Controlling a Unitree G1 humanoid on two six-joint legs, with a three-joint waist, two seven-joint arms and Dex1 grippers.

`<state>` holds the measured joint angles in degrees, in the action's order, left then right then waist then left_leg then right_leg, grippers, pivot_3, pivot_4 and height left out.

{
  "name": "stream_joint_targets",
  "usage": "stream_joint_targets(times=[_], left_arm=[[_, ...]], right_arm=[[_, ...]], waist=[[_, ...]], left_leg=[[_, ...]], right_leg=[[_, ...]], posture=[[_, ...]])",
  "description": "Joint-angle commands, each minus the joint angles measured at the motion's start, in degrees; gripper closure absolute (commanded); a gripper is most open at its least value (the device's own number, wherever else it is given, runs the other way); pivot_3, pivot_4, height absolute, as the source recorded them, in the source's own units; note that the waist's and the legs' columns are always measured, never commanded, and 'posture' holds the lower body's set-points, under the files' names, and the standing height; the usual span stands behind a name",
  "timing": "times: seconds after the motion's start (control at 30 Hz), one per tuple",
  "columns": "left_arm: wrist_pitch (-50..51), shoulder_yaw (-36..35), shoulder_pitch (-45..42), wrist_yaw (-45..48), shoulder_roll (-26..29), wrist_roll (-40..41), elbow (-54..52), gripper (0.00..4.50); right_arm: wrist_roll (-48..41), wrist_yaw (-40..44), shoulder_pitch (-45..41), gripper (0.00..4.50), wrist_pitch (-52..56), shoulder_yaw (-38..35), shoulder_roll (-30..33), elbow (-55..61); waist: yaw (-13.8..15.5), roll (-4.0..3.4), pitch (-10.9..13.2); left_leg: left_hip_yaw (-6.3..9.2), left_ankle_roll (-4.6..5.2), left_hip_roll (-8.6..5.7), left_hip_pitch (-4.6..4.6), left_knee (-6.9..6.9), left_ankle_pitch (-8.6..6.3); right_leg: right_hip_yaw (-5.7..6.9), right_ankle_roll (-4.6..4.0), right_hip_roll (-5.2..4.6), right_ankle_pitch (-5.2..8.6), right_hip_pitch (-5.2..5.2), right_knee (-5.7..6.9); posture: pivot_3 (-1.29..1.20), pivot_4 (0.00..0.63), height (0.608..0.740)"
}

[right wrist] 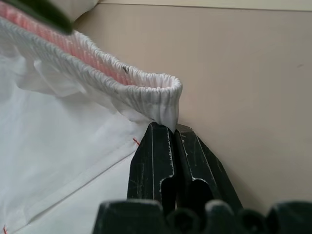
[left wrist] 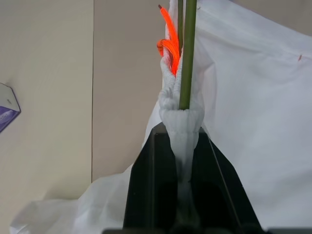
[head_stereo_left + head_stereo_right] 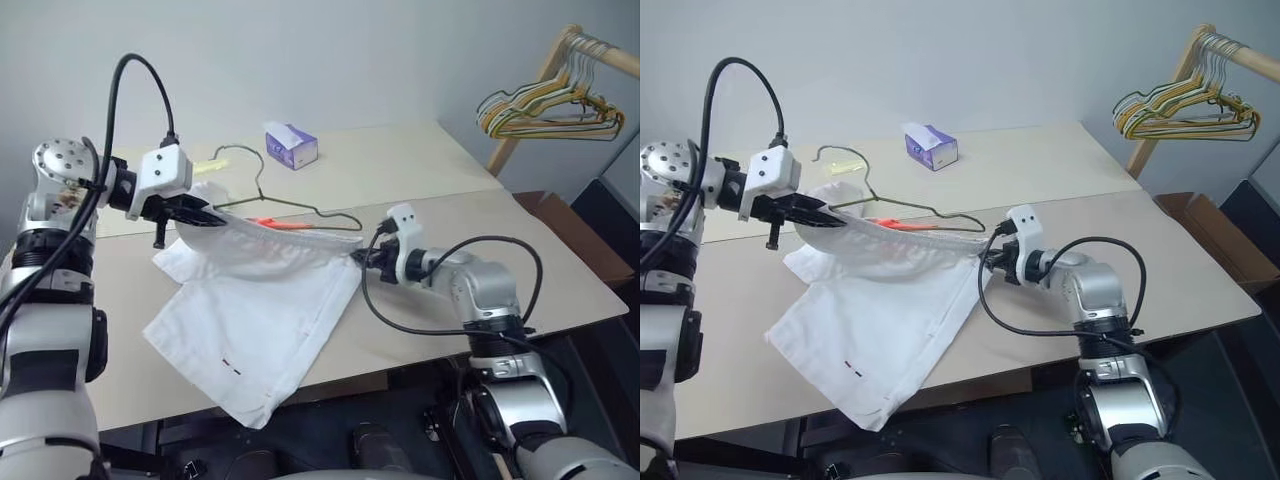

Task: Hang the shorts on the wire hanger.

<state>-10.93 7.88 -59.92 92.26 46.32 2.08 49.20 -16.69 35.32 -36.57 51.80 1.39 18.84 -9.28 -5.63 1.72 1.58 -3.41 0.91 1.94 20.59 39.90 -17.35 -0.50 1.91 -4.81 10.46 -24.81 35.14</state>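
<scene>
The lower bar of the wire hanger (image 3: 300, 205) is disappearing behind the lifted waistband of the shorts (image 3: 260, 320), so where it is running inside the cloth cannot be told. The left pincer (image 2: 183, 161) is burying its tips in bunched waistband. The right pincer (image 1: 173, 146) is pressing against the band's end, though any cloth pinched between the fingers is lying out of sight. The rack of coloured hangers (image 3: 550, 105) is being cut by the frame's edge.

White cloth shorts (image 3: 262, 320), thin wire hanger (image 3: 290, 203), matt tabletop (image 3: 420, 170)
</scene>
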Motion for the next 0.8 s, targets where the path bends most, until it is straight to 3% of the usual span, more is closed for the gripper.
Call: stream_joint_targets(times=[0.03, 0.5, 0.8], left_arm=[[0.35, -0.97, -0.53, -0.85, 2.36, -0.58, -1.93, 4.49], [-1.49, 1.48, -0.61, -3.78, 2.58, -4.74, -0.07, 4.49], [-1.15, 1.74, -0.22, -3.15, 2.99, -5.34, -0.36, 4.49]], right_arm=[[0.12, 0.49, -0.04, 4.44, -1.54, -1.58, 3.55, 2.89], [2.40, 1.18, 2.22, 4.44, -4.45, 2.36, 9.94, 10.68], [4.02, 4.99, -1.38, 4.44, -9.43, 5.50, 15.92, 8.23]], waist=[[0.00, 0.00, 0.00], [0.02, 0.00, 0.00], [0.02, 0.00, 0.00]], left_leg=[[0.00, 0.00, 0.00, 0.00, 0.00, 0.00], [-0.03, 0.00, 0.00, -0.03, 0.00, 0.00], [-0.07, 0.00, 0.00, -0.05, 0.01, 0.00]], right_leg=[[0.00, 0.00, 0.00, 0.00, 0.00, 0.00], [-0.02, 0.00, 0.00, 0.00, -0.01, -0.03], [-0.04, 0.00, 0.00, 0.00, -0.01, -0.07]], posture=[[-0.04, 0.000, 0.740], [-0.05, 0.000, 0.740], [-0.05, 0.000, 0.740]])
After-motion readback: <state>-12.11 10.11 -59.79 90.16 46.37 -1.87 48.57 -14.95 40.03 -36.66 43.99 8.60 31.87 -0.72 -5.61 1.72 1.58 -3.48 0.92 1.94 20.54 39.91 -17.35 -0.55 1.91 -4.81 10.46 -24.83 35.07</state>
